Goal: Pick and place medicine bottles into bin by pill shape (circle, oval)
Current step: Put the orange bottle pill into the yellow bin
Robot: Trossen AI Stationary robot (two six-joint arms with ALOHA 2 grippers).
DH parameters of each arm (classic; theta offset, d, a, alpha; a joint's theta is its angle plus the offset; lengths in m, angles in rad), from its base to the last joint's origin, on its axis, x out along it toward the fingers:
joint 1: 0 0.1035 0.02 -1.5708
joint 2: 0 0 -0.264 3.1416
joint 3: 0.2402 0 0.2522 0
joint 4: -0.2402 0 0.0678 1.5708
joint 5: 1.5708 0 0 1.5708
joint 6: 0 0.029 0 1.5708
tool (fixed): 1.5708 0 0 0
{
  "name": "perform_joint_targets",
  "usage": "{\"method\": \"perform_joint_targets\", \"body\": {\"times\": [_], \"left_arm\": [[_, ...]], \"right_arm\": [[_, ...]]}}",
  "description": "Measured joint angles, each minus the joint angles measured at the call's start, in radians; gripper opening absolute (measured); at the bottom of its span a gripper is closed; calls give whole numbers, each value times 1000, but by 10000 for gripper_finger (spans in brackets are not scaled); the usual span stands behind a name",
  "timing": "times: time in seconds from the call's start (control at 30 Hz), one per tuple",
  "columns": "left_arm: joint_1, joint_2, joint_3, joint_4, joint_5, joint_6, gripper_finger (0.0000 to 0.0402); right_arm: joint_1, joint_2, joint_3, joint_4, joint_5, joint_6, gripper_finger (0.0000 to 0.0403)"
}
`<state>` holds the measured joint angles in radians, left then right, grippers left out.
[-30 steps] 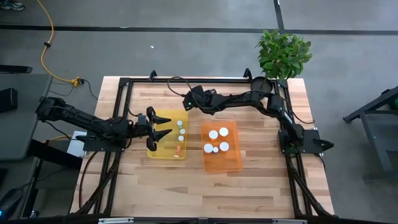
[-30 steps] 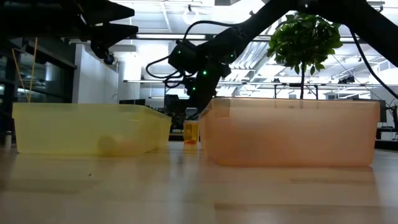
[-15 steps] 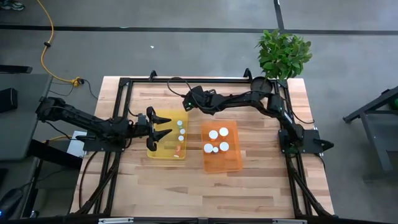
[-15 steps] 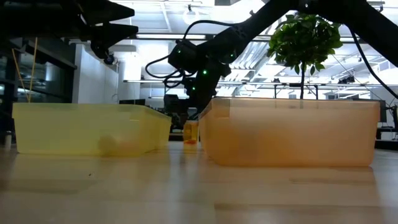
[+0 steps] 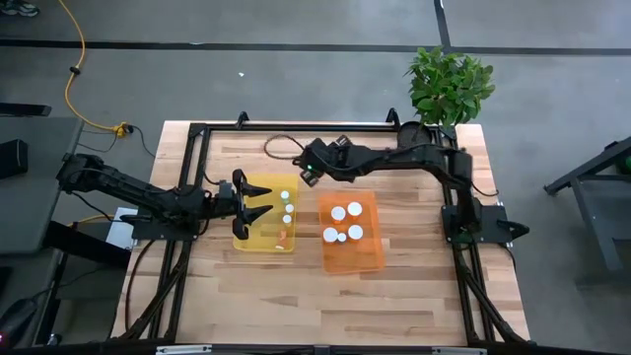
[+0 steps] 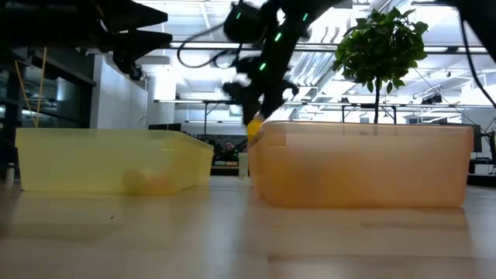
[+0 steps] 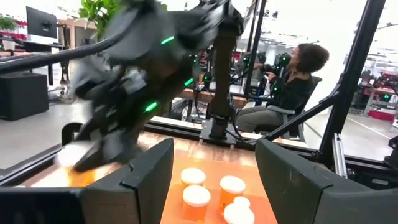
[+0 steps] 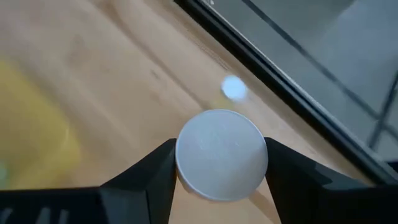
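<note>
At the far left, the dark left arm reaches in over the light wooden surface [image 5: 414, 296], and the left gripper [image 5: 258, 200] hangs over the near-left edge of the shallow yellow translucent plastic tray [image 5: 258, 240], its jaws apart and holding nothing. In that yellow tray lie several small translucent pill bottles with round white caps [image 5: 286, 207]. Just beside it to the right sits the orange translucent plastic tray [image 5: 365, 258], where five more white-capped bottles [image 5: 346, 222] stand upright together in its far half. Above the gap between the two trays, near their far ends, the right gripper [image 5: 312, 174] is raised off the surface with its jaws clamped on the sides of one white-capped orange pill bottle [image 8: 222, 154], which is held clear of both trays. Another small bottle [image 6: 243, 163] stands on the surface behind them. At the far right corner stands a green leafy potted plant [image 5: 449, 84].
</note>
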<state>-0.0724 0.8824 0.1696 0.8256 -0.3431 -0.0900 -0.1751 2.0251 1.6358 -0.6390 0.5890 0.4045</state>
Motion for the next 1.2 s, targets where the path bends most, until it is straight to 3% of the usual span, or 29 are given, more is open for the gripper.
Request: {"method": "perform_joint_targets", "body": {"times": [0.1,0.23,0.4,0.6,0.73,1.2], "left_arm": [[0,0,0,-16,0,-11,218],[0,0,0,-21,0,-12,218],[0,0,0,-20,3,-23,218],[-1,0,0,-12,145,-3,218],[-1,0,0,-12,131,5,218],[0,0,0,-12,89,-11,218]], "right_arm": [[48,-106,-71,-56,27,-13,196],[129,-310,-283,18,27,9,195],[257,-589,-597,268,-10,5,195],[394,-811,-861,588,-48,-55,195],[435,-870,-941,664,-48,-124,195],[435,-883,-945,666,-78,-125,195]]}}
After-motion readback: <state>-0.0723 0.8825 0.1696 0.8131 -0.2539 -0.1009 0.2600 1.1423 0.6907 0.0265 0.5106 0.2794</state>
